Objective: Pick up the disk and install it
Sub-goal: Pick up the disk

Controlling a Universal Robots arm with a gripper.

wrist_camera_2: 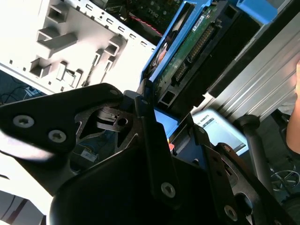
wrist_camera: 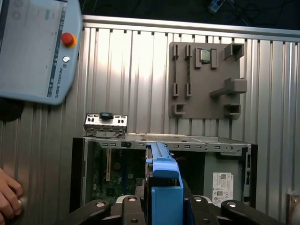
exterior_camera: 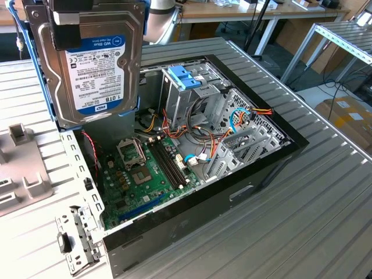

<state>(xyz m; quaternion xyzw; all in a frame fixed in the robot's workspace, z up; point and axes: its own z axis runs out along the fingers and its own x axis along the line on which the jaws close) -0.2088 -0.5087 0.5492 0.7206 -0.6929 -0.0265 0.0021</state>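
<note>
The disk (exterior_camera: 93, 64), a dark hard drive with a white label in a bright blue carrier, hangs upright in the air above the open computer case (exterior_camera: 232, 192), towards the exterior view's left. My gripper (exterior_camera: 96, 11) holds it from above, shut on the disk. In the first wrist view the black fingers (wrist_camera: 126, 208) flank the blue carrier (wrist_camera: 164, 187), with the case's open interior beneath. The second wrist view looks along the disk's connector edge (wrist_camera_2: 197, 51). A paler blue bracket (exterior_camera: 185, 78) sits on the drive cage inside the case.
The case holds a green motherboard (exterior_camera: 139, 174), cables and metal cages. A grey fixture plate (wrist_camera: 206, 79) lies on the ribbed table beside the case. A teach pendant (wrist_camera: 37, 47) rests on the table, and a person's hand (wrist_camera: 7, 197) is at the table edge.
</note>
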